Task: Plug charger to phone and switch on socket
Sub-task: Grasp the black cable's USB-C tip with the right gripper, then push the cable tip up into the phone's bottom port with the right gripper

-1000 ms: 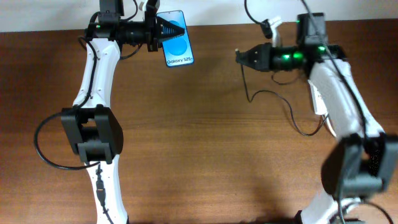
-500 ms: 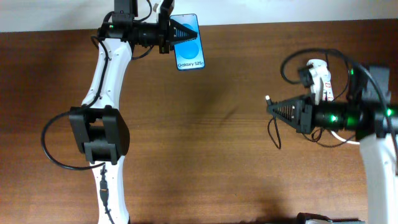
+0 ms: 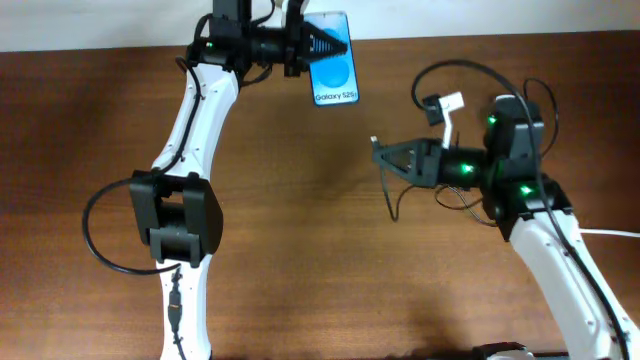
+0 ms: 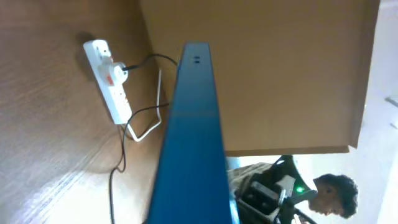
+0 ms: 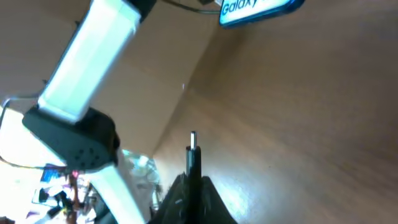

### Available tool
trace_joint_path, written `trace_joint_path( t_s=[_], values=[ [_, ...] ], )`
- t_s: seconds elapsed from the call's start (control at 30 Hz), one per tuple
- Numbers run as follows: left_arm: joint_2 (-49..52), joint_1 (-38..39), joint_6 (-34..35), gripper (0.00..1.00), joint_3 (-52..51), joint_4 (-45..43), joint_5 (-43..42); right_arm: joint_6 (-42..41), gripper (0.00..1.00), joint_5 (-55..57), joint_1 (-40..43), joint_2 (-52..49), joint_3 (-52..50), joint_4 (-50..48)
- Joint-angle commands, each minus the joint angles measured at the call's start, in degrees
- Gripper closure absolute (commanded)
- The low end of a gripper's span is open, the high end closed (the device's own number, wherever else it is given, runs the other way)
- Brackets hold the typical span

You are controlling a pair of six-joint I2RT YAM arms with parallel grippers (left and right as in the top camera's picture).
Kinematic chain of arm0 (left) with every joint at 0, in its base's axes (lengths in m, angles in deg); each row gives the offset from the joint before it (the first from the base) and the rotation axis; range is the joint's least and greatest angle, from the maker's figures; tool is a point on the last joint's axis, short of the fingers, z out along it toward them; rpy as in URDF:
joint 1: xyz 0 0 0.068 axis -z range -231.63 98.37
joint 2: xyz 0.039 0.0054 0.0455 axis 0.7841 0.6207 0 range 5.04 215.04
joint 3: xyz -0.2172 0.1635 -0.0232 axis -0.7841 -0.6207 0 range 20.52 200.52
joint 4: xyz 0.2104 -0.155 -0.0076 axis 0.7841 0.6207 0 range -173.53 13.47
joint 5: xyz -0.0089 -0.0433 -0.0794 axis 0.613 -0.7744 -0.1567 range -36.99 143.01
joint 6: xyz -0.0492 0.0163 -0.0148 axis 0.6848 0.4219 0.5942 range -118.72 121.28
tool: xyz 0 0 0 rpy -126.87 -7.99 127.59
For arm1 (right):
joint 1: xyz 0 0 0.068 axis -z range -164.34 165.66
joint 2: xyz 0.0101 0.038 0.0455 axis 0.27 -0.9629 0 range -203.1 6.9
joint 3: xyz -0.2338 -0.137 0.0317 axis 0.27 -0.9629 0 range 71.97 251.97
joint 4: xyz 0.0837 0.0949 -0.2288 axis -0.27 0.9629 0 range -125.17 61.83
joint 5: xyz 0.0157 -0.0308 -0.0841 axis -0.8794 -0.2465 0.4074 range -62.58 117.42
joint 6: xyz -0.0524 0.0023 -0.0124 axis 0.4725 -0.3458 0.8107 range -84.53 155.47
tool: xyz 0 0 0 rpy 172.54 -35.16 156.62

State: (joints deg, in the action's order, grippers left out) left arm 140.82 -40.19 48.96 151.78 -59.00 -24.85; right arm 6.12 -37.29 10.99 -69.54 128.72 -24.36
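My left gripper [image 3: 320, 46] is shut on the phone [image 3: 334, 72], a blue-screened handset held above the table's far edge. In the left wrist view the phone [image 4: 193, 137] shows edge-on. My right gripper [image 3: 380, 156] is shut on the charger's black connector [image 3: 372, 143], tip pointing up and apart from the phone. The thin cable [image 3: 392, 200] hangs below it. In the right wrist view the connector [image 5: 193, 152] sticks up between the fingers, with the phone [image 5: 258, 9] far above. The socket [image 4: 109, 78] lies on the table with a plug in it; overhead it is hidden by the right arm.
The socket's thick white cord [image 4: 149, 121] loops beside it and also shows at the right edge overhead [image 3: 610, 233]. The left arm's white link [image 5: 93, 68] crosses the right wrist view. The brown table [image 3: 300, 250] meets a pale wall at the back.
My left gripper has carried the phone to the right along the back edge. My right gripper has moved toward the front of the table with the connector.
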Motion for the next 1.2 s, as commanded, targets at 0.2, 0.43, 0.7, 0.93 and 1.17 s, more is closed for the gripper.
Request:
trace_joint_path(
  t_s=[0.2, 0.43, 0.7, 0.93, 1.17],
  values=[
    [-0.90, -0.50, 13.60, 1.00, 0.79, -13.60, -2.91, -13.64, 0.96, 2.67, -2.01, -6.88, 0.13, -15.06],
    [-0.90, -0.50, 13.57, 1.00, 0.79, -13.60, -2.99, -13.40, 0.96, 5.81, -4.07, -6.97, 0.13, -15.26],
    [-0.90, 0.52, 13.55, 1.00, 0.79, -13.60, -4.87, -14.32, 0.96, 6.25, -4.07, -6.97, 0.13, -17.68],
    [-0.90, 2.51, 13.11, 1.00, 0.79, -13.60, -5.33, -16.17, 0.96, 5.99, -4.07, -6.97, 0.13, -17.75],
    [-0.90, 3.21, 13.16, 1.00, 0.79, -13.60, -3.10, -21.14, 0.96, 8.07, -4.07, -7.04, 0.11, -22.43]
  ],
)
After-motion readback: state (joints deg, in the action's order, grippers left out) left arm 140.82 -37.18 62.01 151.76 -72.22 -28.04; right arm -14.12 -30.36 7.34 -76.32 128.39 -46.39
